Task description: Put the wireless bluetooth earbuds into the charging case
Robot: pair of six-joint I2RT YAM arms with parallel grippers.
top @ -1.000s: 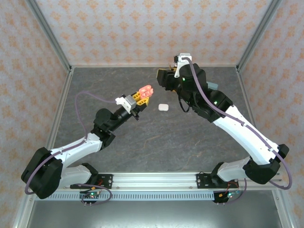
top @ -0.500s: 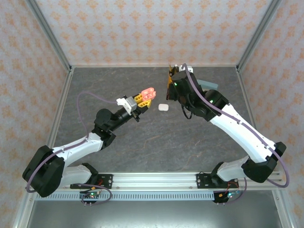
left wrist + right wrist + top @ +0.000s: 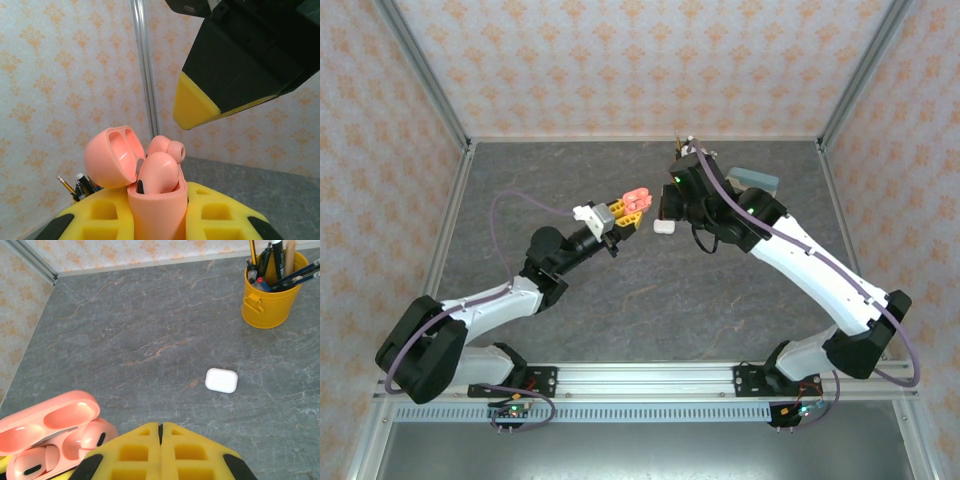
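The right end effector (image 3: 160, 450) was pinched fully closed with nothing in it, its yellow tips meeting close above the pink case (image 3: 155, 205); the left end effector (image 3: 626, 208) was clamped tight on that case's lower half, holding it off the counter (image 3: 150, 325) with the lid hinged open; two pink earbuds (image 3: 159, 172) sat in the case's wells; a white case (image 3: 221, 380) lay closed on the counter beyond the pink case, a yellow pen cup (image 3: 270, 295) farther past it.

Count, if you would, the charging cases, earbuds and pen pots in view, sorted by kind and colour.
pink charging case: 1
white charging case: 1
pink earbuds: 2
yellow pen pot: 1
Total: 5
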